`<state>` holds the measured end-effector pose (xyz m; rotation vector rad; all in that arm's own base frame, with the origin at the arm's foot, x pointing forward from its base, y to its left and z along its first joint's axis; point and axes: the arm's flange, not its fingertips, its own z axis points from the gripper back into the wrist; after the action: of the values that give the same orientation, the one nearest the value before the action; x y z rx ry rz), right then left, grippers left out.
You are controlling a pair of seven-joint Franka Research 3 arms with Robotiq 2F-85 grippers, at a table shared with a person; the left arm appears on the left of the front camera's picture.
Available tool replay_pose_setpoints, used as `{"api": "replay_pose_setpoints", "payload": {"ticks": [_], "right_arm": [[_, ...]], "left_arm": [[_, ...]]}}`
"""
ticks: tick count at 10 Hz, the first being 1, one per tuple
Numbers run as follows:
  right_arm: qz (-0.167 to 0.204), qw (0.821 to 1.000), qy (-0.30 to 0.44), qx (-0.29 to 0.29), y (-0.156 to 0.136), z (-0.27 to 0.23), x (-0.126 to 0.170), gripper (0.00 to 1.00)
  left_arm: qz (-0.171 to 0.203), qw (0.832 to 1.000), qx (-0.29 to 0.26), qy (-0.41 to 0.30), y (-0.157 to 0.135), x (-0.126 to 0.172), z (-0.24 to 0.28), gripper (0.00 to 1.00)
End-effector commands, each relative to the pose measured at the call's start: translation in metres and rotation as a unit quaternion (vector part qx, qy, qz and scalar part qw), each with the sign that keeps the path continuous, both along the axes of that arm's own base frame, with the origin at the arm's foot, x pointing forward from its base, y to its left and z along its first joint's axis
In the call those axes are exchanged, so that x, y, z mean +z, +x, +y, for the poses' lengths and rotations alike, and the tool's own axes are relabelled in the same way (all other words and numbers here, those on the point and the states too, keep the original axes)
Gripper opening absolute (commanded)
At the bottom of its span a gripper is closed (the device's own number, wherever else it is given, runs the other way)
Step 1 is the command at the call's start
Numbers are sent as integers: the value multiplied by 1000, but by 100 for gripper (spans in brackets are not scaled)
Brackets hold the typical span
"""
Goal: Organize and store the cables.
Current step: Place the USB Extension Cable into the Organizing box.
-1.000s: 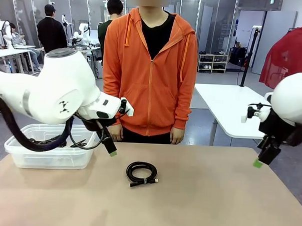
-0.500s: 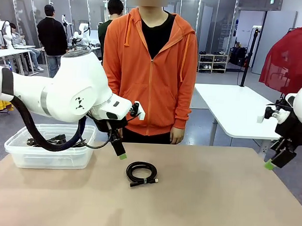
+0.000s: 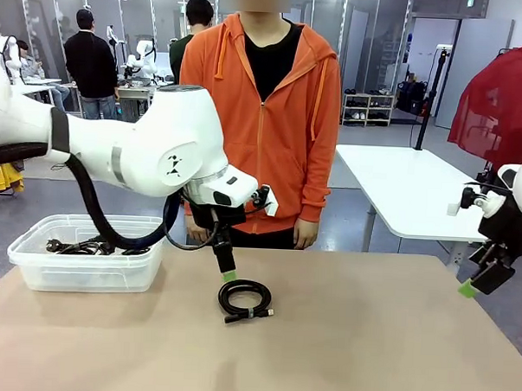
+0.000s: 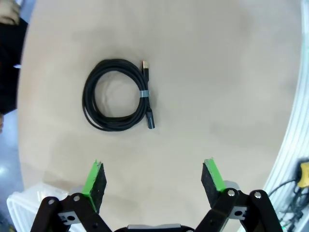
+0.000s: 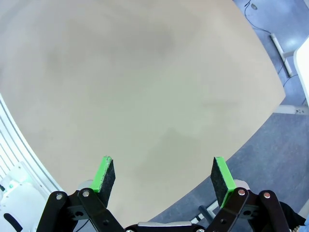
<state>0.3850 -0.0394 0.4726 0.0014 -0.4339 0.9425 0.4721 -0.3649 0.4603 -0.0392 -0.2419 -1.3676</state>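
Now left gripper (image 3: 228,275) hangs open above coiled cable (image 3: 244,299) — fingers downward.

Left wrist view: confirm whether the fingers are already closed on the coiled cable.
No. The left gripper stands open above the table, its fingers apart from the coiled cable.

Even overhead light fell on my counter (image 3: 367,339), casting only soft shadows; the front picture stayed sharp, while my wrist views bowed strongly at their edges.
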Motion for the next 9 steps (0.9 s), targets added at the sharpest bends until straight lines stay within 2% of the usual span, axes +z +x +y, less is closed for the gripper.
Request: {"api": "replay_pose_setpoints", "payload": {"ticks": [1, 4, 9], "right_arm": [[3, 1000, -1, -4, 4, -1, 2, 100], [3, 1000, -1, -4, 4, -1, 2, 100], [3, 1000, -1, -4, 4, -1, 2, 100]], "left_arm": [[0, 1000, -10, 24, 14, 2, -12, 100], [-3, 997, -50, 51, 16, 0, -32, 100], [2, 994, -76, 79, 18, -4, -57, 100]]}}
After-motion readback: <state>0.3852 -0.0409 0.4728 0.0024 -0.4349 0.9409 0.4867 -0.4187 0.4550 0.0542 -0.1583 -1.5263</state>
